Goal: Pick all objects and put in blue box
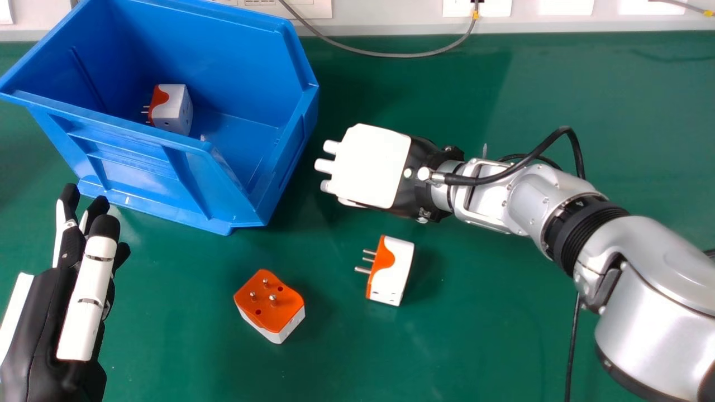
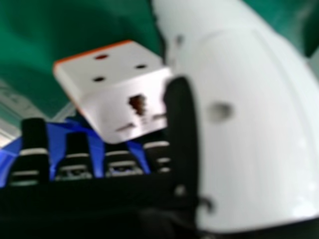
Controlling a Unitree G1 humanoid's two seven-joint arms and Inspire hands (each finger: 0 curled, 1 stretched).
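The right robot hand (image 1: 375, 166) holds a white-and-orange adapter (image 2: 119, 94) between thumb and fingers, right of the blue box (image 1: 137, 162). Another adapter (image 1: 180, 109) lies inside; two more, a left one (image 1: 269, 301) and a right one (image 1: 392, 271), rest on the near surface (image 1: 475, 335). The left robot hand (image 1: 89, 301), near left, is open.

The green table (image 1: 475, 346) was lit brightly, and soft shadows were cast to the right of the blue box (image 1: 206, 44). Highlights were reflected by the silver right arm (image 1: 653, 312); glare was caught on the white thumb (image 2: 259, 134).

No text reads clearly; the right arm (image 1: 642, 245) bears a tiny mark (image 1: 578, 204).
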